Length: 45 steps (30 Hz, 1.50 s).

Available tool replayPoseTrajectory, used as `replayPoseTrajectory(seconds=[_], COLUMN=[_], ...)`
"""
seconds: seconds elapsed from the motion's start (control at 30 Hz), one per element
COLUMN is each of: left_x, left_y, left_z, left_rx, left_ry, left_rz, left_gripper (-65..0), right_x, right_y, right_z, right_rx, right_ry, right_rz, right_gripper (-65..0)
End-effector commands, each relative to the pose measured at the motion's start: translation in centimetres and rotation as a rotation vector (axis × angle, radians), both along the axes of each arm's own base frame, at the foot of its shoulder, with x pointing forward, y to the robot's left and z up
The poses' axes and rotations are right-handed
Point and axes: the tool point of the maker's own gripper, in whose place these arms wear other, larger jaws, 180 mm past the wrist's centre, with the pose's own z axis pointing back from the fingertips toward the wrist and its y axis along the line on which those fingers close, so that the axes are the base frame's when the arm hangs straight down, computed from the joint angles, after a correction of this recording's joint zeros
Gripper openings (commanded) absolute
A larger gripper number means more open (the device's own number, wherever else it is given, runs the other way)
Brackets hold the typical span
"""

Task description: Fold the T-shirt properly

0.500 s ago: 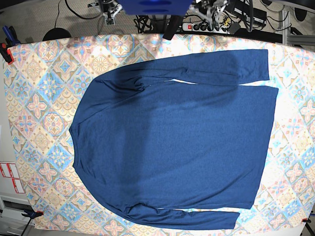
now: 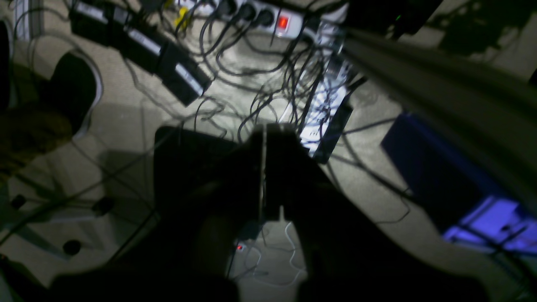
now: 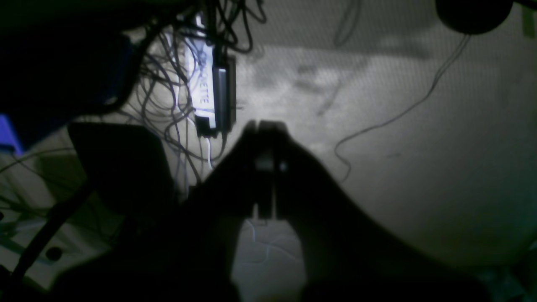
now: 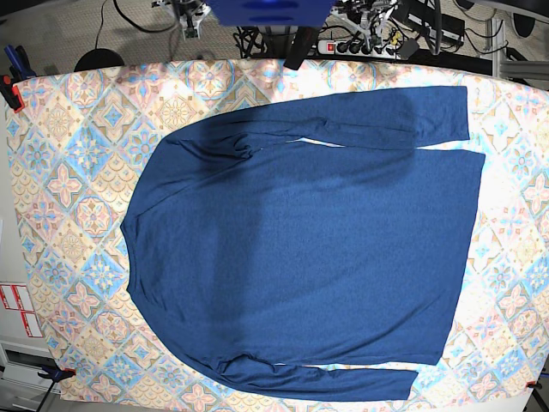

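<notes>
Flat and unfolded, the T-shirt (image 4: 300,249) lies spread on the patterned tablecloth (image 4: 69,172), collar left, hem right. Both the left gripper (image 2: 265,138) and right gripper (image 3: 265,134) hang closed and empty over cabled floor (image 3: 419,167); pinching knit could drag the loose cloth beneath, skewing folds.
</notes>
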Motion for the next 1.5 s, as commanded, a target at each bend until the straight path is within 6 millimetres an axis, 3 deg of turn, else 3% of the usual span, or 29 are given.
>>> replayPoseTrajectory(seconds=[0.0,0.13,0.27,0.53,0.63,0.67,0.73,0.8,0.93,1.0,1.1,1.33,1.47], left_x=[0.0,-0.8,-3.6,-3.6,-3.8,-3.9,-5.1,-5.5,-6.9,-7.8,-8.0,-7.7,-7.3], left_y=[0.1,0.1,-0.5,-0.4,0.5,0.6,2.7,4.1,6.8,7.5,9.1,11.3,11.1], left_z=[0.0,0.0,0.0,0.0,0.0,0.0,0.3,0.6,2.1,2.8,4.1,7.0,8.9], left_rx=[0.005,0.002,-0.029,-0.032,-0.018,-0.017,0.016,0.038,0.087,0.100,0.128,0.168,0.169], left_ry=[-0.004,0.015,0.143,0.153,0.156,0.158,0.177,0.166,0.122,0.110,0.079,0.001,-0.051], left_rz=[-0.006,-0.006,0.003,-0.002,-0.005,-0.005,-0.011,-0.017,-0.048,-0.060,-0.084,-0.133,-0.161], left_gripper=[-65.0,-65.0,-65.0,-65.0,-65.0,-65.0,-65.0,-65.0,-63.8,-64.1,-64.3,-64.4,-64.4], right_x=[-0.2,-0.2,-0.2,-0.2,-0.3,-0.7,-3.3,-4.9,-5.2,-7.1,-7.8,-8.0,-7.7], right_y=[-0.2,0.0,0.1,0.1,-0.1,-0.2,-0.2,-1.7,-3.7,-4.8,-5.9,-10.8,-13.6], right_z=[0.1,0.0,0.0,0.0,0.1,0.1,0.5,0.9,1.1,1.6,2.4,5.7,8.1], right_rx=[-0.003,0.000,0.002,0.002,-0.001,-0.002,-0.003,-0.023,-0.051,-0.067,-0.079,-0.180,-0.250], right_ry=[-0.003,-0.003,-0.003,-0.004,-0.006,-0.001,0.030,0.031,0.027,0.053,0.018,-0.100,-0.168], right_rz=[-0.002,-0.003,-0.003,-0.003,-0.002,-0.002,0.000,0.006,0.015,0.021,0.038,-0.030,-0.081], right_gripper=[-64.6,-64.3,-64.3,-64.3,-64.3,-64.3,-64.3,-64.3,-64.3,-64.3,-64.3,-64.3,-64.3])
